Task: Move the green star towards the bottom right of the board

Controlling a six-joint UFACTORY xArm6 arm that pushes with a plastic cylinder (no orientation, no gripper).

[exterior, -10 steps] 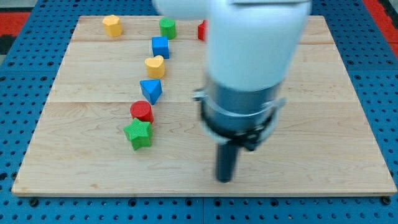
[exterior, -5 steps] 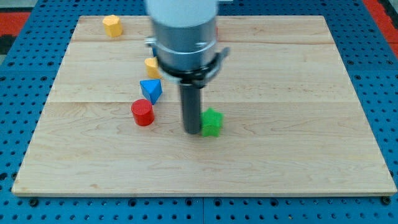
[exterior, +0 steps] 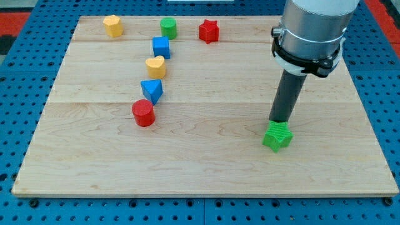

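The green star (exterior: 277,137) lies on the wooden board (exterior: 206,162), right of centre and toward the view's bottom. My tip (exterior: 279,121) stands just above the star, touching or almost touching its upper edge. The dark rod rises from there to the grey and white arm at the view's top right.
A red cylinder (exterior: 143,113), a blue triangle (exterior: 152,91), a yellow heart (exterior: 155,66) and a blue block (exterior: 161,47) run up the left half. A yellow block (exterior: 112,25), a green cylinder (exterior: 168,28) and a red star (exterior: 209,30) line the top edge.
The green star has moved from the board's lower left to right of centre. My tip has gone with it to the right and now stands above the star instead of at its left.
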